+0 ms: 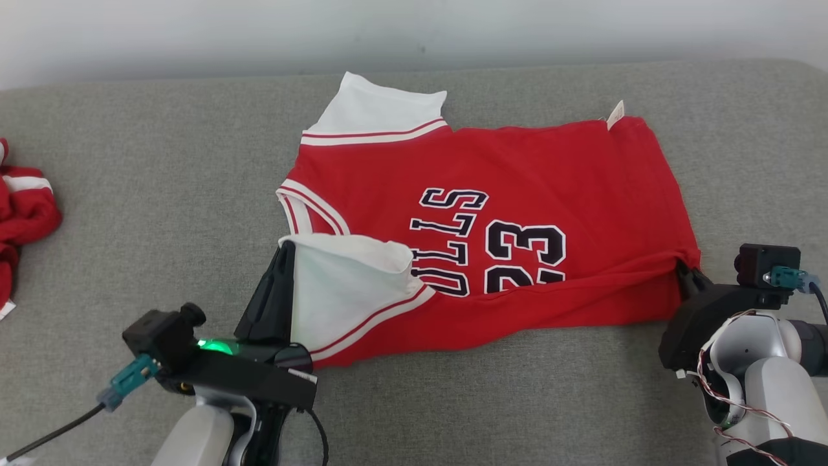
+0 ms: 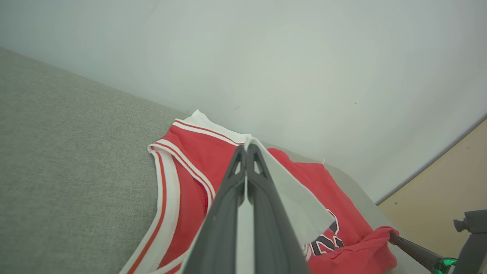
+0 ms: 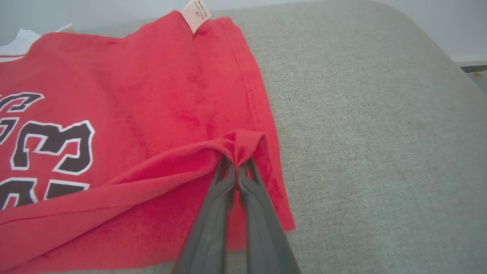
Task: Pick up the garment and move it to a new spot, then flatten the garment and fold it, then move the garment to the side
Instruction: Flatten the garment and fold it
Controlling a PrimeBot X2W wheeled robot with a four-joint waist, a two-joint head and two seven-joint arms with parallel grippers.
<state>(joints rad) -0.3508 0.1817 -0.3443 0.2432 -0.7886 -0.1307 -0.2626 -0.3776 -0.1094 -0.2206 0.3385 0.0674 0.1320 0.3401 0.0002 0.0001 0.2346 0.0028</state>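
The red basketball jersey with white trim (image 1: 530,194) lies on the grey cloth table (image 1: 162,162), its long side running left to right. The left gripper (image 1: 283,254) pinches the near shoulder. The right gripper (image 1: 684,270) pinches the near bottom corner. The far edge lies ahead of both.

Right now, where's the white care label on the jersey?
In the head view, the label sticks out at the red jersey's far right corner, over the grey surface. It lies straight beyond the right gripper, which pinches the near right corner.
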